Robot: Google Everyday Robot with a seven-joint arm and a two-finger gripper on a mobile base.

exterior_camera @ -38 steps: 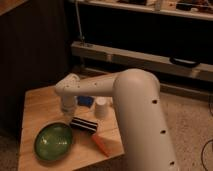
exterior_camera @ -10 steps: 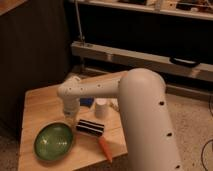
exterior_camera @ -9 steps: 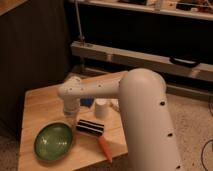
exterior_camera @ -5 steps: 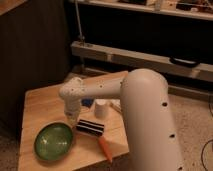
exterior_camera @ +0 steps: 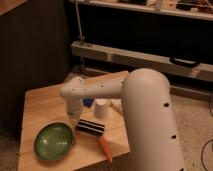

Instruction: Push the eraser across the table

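The orange carrot-shaped object point(exterior_camera: 105, 148) lies at the near edge of the table point(exterior_camera: 40, 102). The eraser point(exterior_camera: 90, 127) lies just behind it, toward the table's middle. The gripper point(exterior_camera: 75, 114) points down just beyond the eraser's bowl-side end; its open or closed state cannot be told.

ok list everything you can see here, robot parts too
table: one, light-brown wood, centre left
bowl: one, green, table's front left
eraser: one, black with pale stripes, right of the bowl
carrot-shaped object: one, orange, in front of the eraser
cup: one, white, behind the eraser
blue item: one, blue, just left of the cup
shelf: one, grey, behind the table
arm: one, white, reaching from the right
gripper: one, white, by the eraser's left end
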